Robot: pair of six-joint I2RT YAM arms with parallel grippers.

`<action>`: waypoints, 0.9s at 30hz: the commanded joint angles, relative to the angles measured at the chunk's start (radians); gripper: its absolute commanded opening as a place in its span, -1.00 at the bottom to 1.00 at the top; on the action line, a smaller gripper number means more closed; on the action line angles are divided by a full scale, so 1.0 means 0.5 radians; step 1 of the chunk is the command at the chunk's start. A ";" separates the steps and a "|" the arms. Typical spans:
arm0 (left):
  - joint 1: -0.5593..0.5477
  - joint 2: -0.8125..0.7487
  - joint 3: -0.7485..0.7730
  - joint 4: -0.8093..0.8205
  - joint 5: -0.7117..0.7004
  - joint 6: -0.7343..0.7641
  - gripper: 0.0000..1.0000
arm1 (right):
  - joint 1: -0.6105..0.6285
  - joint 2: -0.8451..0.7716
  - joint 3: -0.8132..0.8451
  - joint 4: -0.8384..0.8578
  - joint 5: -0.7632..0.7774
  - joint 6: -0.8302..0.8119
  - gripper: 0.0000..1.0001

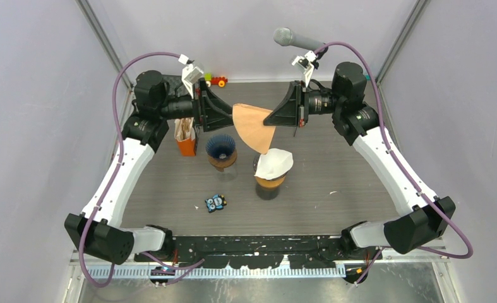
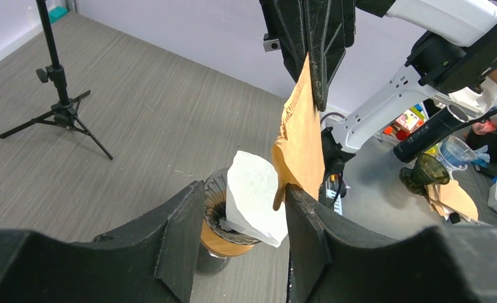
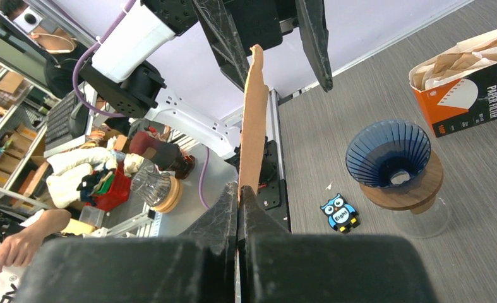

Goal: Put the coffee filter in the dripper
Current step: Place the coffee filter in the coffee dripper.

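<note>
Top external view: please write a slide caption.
Right gripper holds a brown coffee filter aloft; left gripper open beside it; blue dripper empty.

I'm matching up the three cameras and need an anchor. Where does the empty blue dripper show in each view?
Top external: blue dripper left of centre, just right of the orange filter box.
Left wrist: not in it; the one seen there is the dripper with a white filter.
Right wrist: blue dripper right of centre, below the box.
Shared landmark: the brown filter, raised mid-scene in all three.
</note>
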 commanded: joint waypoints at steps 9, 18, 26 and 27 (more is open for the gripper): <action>-0.007 0.015 0.040 0.014 -0.086 0.064 -0.09 | -0.010 -0.046 -0.018 0.181 -0.032 0.110 -0.99; -0.072 0.047 0.059 0.019 0.079 0.036 -0.04 | -0.010 -0.030 -0.041 0.226 -0.032 0.164 -0.99; -0.084 0.009 0.054 0.033 0.114 0.033 -0.04 | -0.010 -0.028 -0.032 0.126 0.005 0.038 -0.99; -0.084 0.005 0.056 0.032 0.113 0.034 -0.04 | -0.014 -0.025 -0.021 0.096 0.010 0.006 -0.99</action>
